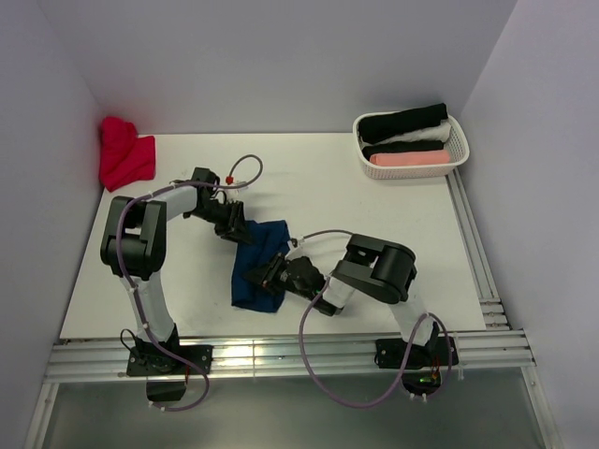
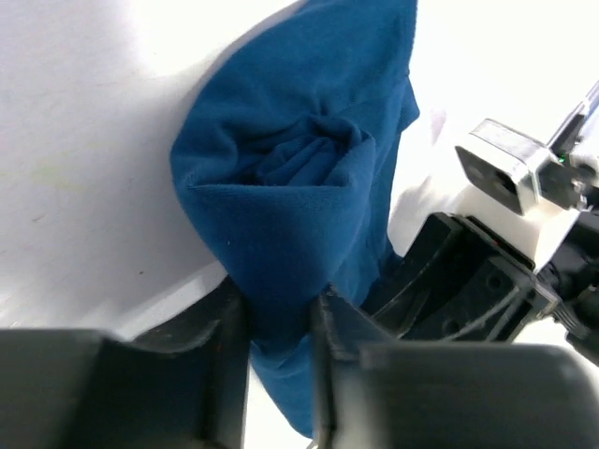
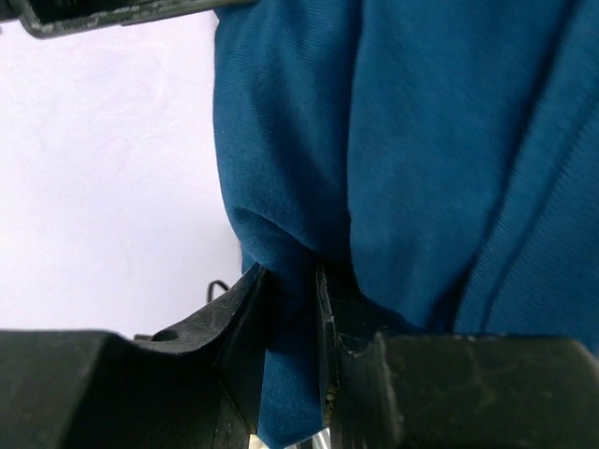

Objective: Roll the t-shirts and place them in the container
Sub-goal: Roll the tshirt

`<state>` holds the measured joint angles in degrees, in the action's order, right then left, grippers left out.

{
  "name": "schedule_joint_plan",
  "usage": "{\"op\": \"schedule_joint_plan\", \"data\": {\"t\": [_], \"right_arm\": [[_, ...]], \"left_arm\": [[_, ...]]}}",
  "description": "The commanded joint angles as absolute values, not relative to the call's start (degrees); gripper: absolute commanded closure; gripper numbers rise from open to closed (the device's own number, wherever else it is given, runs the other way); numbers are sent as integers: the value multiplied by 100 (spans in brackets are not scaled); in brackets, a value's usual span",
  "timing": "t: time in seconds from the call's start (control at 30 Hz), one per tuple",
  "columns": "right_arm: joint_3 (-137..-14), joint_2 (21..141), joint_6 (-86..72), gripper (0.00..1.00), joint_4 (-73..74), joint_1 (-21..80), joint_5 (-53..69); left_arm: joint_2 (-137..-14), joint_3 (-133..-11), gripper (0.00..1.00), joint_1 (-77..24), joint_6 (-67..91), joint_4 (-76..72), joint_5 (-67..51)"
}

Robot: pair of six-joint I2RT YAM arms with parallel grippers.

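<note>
A navy blue t-shirt (image 1: 261, 267) lies folded lengthwise in the middle of the table, between my two arms. My left gripper (image 1: 240, 228) is shut on its far upper-left end; in the left wrist view the folded blue cloth (image 2: 290, 187) bunches between the two fingers (image 2: 229, 327). My right gripper (image 1: 271, 273) is shut on the shirt's near right side, and in the right wrist view a fold of the blue t-shirt (image 3: 393, 140) is pinched between the fingers (image 3: 253, 309).
A red t-shirt (image 1: 124, 154) lies crumpled in the back left corner. A white basket (image 1: 456, 150) at the back right holds rolled black, white and pink shirts. Metal rails (image 1: 477, 253) run along the right and near table edges.
</note>
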<state>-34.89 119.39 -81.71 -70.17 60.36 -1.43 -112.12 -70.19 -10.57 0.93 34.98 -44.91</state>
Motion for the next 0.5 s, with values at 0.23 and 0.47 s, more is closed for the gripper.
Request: {"op": "schedule_joint_plan", "data": {"t": [0.23,0.47], "right_arm": [[-4472,11067,-7155,50,-2799,5950,-736],[-5808,10512,-6891,37,480,6284,-2107]], "left_arm": [[-10723,-7497,92,-1274,545,3779,-2656],[-10503,-7497,92,-1573,562,3858,-1960]]}}
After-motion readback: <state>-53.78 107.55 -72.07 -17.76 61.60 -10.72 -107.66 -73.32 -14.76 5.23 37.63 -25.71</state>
